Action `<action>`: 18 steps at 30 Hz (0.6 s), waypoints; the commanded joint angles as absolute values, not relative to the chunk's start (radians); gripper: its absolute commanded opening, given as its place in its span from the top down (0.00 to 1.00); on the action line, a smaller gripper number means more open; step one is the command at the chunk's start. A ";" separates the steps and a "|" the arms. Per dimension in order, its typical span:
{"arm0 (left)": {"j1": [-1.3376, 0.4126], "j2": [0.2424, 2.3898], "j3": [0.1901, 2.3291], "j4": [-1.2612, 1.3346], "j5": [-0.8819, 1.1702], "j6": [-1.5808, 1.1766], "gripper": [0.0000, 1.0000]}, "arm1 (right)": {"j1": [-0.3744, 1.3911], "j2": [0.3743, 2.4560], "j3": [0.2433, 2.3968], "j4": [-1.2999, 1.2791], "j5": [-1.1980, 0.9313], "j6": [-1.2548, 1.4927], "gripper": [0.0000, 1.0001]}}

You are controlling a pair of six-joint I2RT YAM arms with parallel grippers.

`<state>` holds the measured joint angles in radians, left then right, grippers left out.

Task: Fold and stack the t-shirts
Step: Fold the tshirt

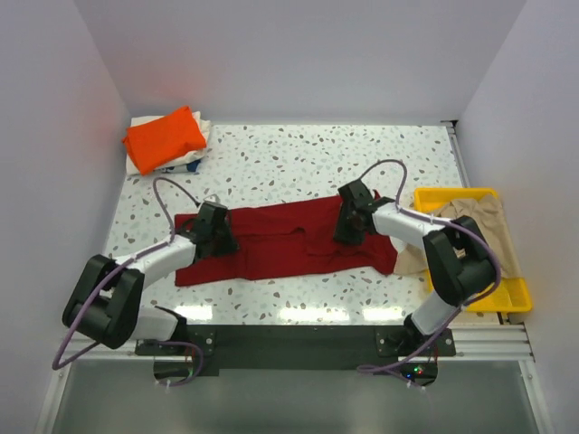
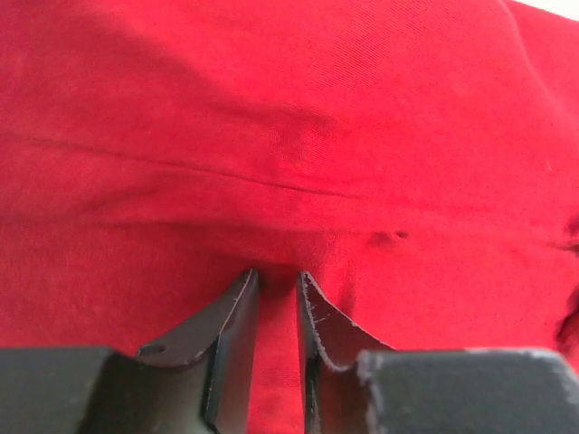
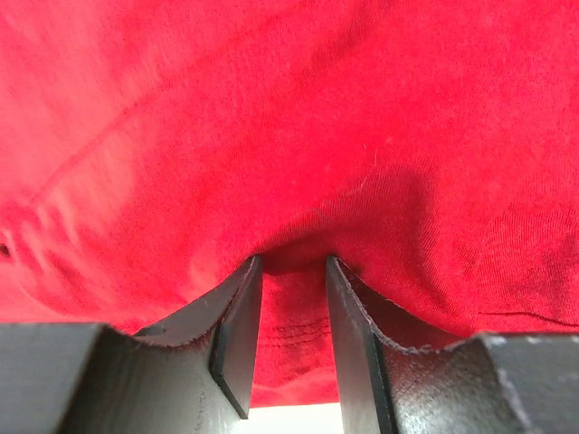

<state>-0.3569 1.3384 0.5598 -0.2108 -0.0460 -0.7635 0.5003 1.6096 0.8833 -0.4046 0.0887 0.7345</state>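
tabletop (image 1: 308, 158) free rear, orange shirt (image 1: 163, 137), tray (image 1: 452, 193) flanking

Matt cloth dark red t-shirt (image 1: 271, 244); glossy speckled table (image 1: 298, 154)

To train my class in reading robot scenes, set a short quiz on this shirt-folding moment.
1. True or false: the orange shirt lies at the far left corner of the table.
2. Fill in: the beige shirt lies in the yellow ____.
3. The left gripper and right gripper are each over which? A beige shirt, B dark red shirt, C orange shirt.
Key: 1 true; 2 tray; 3 B.
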 commanded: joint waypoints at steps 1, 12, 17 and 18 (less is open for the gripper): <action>-0.443 1.423 0.557 -0.207 -0.121 -0.828 0.73 | 0.444 1.748 0.969 -0.371 0.095 0.672 0.61; -0.673 1.545 0.727 -0.207 -0.058 -0.920 0.74 | 0.319 2.210 1.667 -0.609 0.103 0.511 0.60; -0.805 1.666 0.833 -0.140 -0.002 -0.939 0.74 | 0.310 2.495 2.099 -0.768 0.095 0.361 0.58; -0.816 1.689 0.874 -0.129 0.035 -0.939 0.74 | 0.308 2.532 2.168 -0.799 0.097 0.341 0.58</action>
<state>-0.7616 1.6184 0.8021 -0.1501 -0.0555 -0.9096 0.3130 2.3924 2.0224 -0.6441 0.0860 0.4709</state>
